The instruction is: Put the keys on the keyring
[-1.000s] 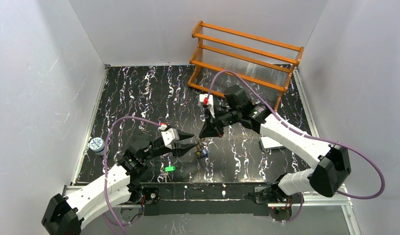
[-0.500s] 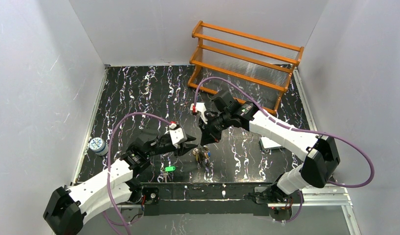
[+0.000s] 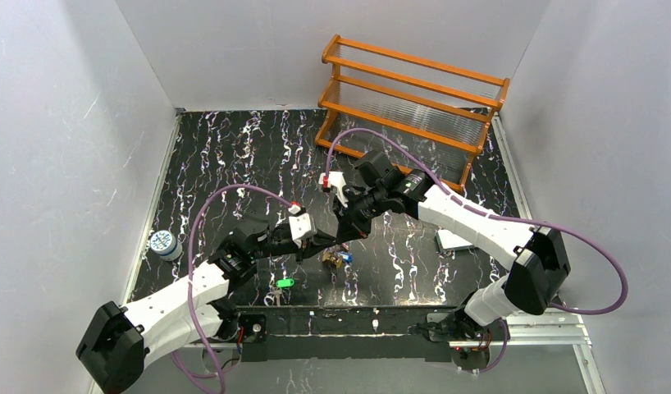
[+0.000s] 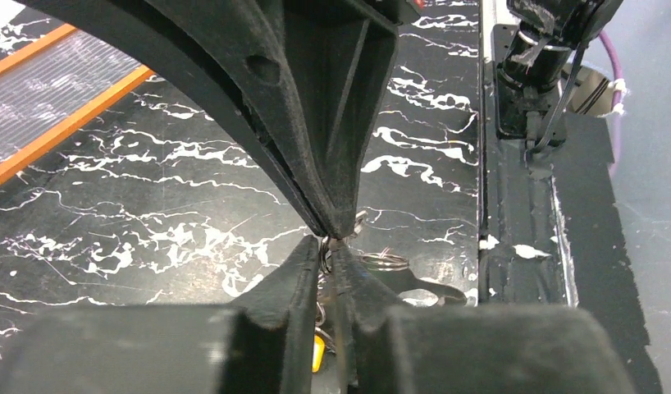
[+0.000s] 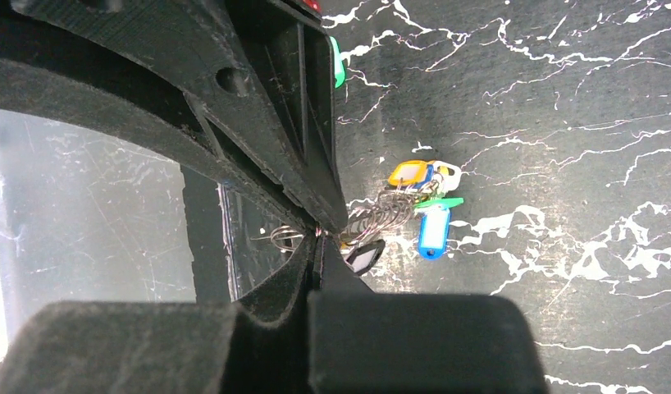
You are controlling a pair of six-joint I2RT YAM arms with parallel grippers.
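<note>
The keys (image 3: pixel 336 258) hang as a bunch just over the black marbled table, between my two grippers. In the right wrist view their yellow, blue, green and dark heads (image 5: pixel 431 230) dangle from the pale wire loops of the keyring (image 5: pixel 380 215). My right gripper (image 5: pixel 318 240) is shut on that wire. My left gripper (image 4: pixel 326 250) meets it tip to tip, jaws almost together with a thin metal ring pinched between them. In the top view the left gripper (image 3: pixel 322 240) and right gripper (image 3: pixel 343 238) touch above the bunch. A separate green key (image 3: pixel 285 283) lies near the front edge.
An orange wooden rack (image 3: pixel 410 98) stands at the back right. A small blue-white can (image 3: pixel 162 244) sits at the left edge. A white flat object (image 3: pixel 455 239) lies under the right arm. Black tape and a metal rail (image 3: pixel 373 320) run along the front edge.
My left gripper has moved right up to the right gripper's tips and its jaws have narrowed onto the ring. The right arm swung in left a second ago, then held still.
</note>
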